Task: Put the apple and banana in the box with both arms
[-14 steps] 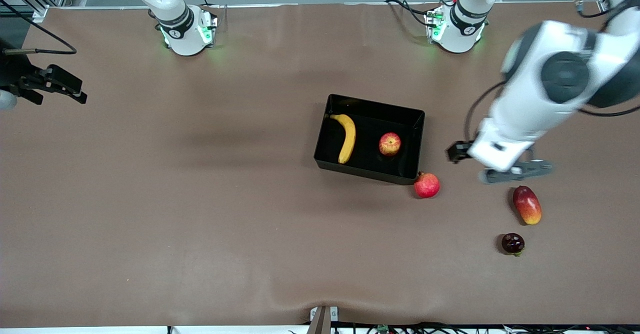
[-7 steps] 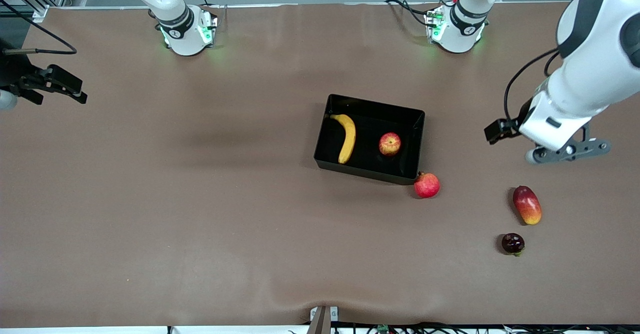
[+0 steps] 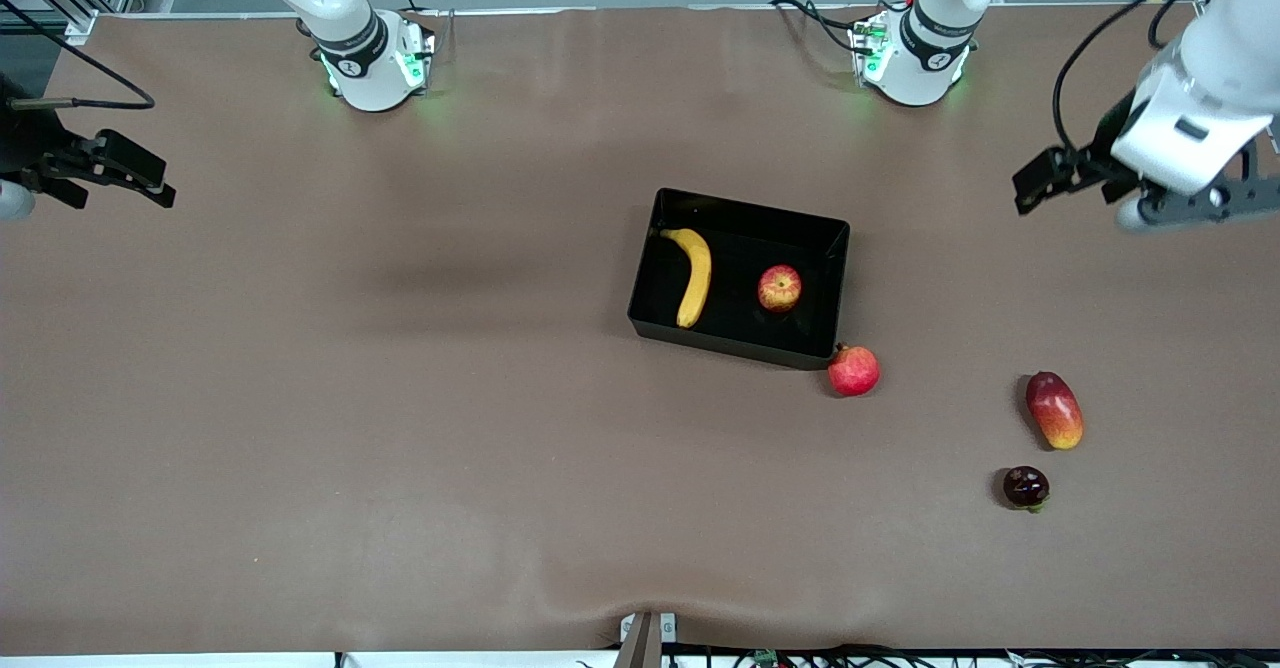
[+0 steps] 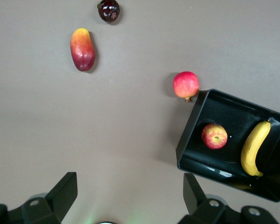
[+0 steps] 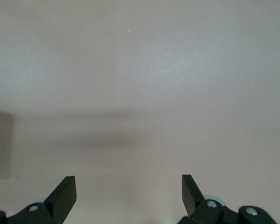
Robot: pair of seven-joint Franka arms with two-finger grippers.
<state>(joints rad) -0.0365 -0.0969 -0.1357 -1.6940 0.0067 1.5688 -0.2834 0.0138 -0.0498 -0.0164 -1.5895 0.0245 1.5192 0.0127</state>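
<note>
The black box point(image 3: 754, 210) sits mid-table. The yellow banana point(image 3: 692, 276) lies in it at the right arm's end. The red-yellow apple point(image 3: 779, 288) lies in it at the left arm's end. Neither touches a gripper. My left gripper point(image 3: 1195, 206) hangs open and empty over bare table toward the left arm's end, well clear of the box. Its wrist view shows its open gripper point(image 4: 129, 186), the box point(image 4: 189, 135), the apple point(image 4: 214, 136) and the banana point(image 4: 253, 148). My right gripper point(image 3: 15, 198) waits at the right arm's end, open and empty point(image 5: 129, 189) over bare table.
A red pomegranate point(image 3: 853, 370) touches the box's corner nearest the front camera, at the left arm's end. A red-yellow mango point(image 3: 1054, 409) and a small dark fruit point(image 3: 1026, 486) lie nearer the camera toward the left arm's end. All three show in the left wrist view: pomegranate point(image 4: 185, 85), mango point(image 4: 82, 49), dark fruit point(image 4: 108, 10).
My left arm has swung away from beside the box, toward the left arm's end of the table and the bases. The fruit, the box and the right arm have not moved.
</note>
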